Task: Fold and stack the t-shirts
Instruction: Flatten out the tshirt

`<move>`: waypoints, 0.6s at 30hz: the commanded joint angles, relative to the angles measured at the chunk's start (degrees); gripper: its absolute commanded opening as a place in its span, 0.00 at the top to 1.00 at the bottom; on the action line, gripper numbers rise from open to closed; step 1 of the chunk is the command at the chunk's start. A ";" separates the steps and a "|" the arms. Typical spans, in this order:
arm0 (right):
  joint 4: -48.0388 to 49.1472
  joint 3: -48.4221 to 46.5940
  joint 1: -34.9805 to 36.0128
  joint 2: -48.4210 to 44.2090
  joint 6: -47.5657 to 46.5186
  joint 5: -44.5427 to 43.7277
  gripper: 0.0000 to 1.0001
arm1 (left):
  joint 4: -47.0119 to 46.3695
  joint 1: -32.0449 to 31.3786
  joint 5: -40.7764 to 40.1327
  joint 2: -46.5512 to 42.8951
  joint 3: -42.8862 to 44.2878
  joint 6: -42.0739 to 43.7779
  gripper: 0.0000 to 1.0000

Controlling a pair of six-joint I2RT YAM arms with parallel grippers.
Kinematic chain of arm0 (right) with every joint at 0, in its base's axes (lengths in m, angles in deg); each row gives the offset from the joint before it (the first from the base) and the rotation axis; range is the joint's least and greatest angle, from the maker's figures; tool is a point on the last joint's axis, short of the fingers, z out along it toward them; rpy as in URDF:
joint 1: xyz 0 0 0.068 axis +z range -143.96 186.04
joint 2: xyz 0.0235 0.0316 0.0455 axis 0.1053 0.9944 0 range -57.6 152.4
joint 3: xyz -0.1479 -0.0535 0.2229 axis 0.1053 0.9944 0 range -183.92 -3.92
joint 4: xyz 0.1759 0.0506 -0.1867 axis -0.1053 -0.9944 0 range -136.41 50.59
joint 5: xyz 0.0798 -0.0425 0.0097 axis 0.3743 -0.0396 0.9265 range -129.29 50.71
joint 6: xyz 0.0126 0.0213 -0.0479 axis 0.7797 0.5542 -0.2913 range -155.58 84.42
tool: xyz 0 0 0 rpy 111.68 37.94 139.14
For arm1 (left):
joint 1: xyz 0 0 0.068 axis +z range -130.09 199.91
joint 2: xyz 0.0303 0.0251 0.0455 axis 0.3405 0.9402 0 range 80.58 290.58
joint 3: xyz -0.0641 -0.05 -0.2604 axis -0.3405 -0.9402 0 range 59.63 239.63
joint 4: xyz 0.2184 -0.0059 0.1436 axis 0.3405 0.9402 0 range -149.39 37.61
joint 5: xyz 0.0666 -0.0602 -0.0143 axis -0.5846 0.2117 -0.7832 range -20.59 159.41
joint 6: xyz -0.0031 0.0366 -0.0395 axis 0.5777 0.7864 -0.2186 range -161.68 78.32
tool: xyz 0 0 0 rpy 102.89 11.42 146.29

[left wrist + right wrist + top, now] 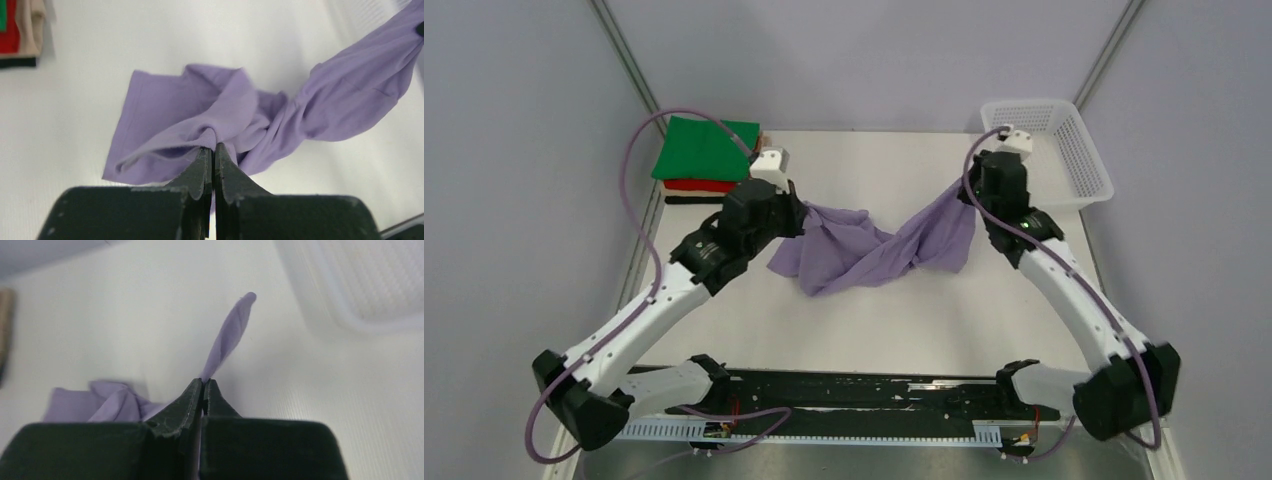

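The top external view looks steeply down from above and behind the arm bases [1024,380] at 6 o'clock. It stands far enough off to hold the whole table [904,320], with the stack of folded t-shirts [704,152] at 10 o'clock and the white mesh basket [1086,150] at 2 o'clock. Each wrist camera sits close behind its own fingers, looking along them at the tabletop; the left gripper [210,148] and right gripper [202,383] rise from 6 o'clock. All three views share the lavender t-shirt [864,250]. The left wrist view also catches the stack at 10 o'clock, the right wrist view the basket at 1 o'clock.
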 commanded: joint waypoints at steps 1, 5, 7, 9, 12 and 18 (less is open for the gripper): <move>8.28 0.99 0.03 -17.41 -4.72 7.22 1.00 | -3.36 -0.28 3.10 -10.09 6.25 4.94 1.00; 9.37 -3.51 0.13 -27.46 -7.39 12.66 1.00 | -2.33 -0.28 4.94 -15.59 13.12 7.43 1.00; 9.13 -7.04 0.13 -30.85 -8.70 15.10 1.00 | -1.39 -0.28 5.02 -17.46 18.56 8.63 1.00; 7.88 -11.22 0.16 -32.87 -9.71 16.51 1.00 | 0.42 -0.28 4.71 -18.86 22.74 9.50 1.00; 5.94 -17.02 0.07 -35.07 -11.32 17.01 1.00 | 3.36 -0.28 3.71 -20.53 27.77 10.06 1.00; 3.12 -24.67 0.14 -36.01 -14.57 15.32 1.00 | 6.11 -0.28 -5.24 -25.44 32.75 8.95 1.00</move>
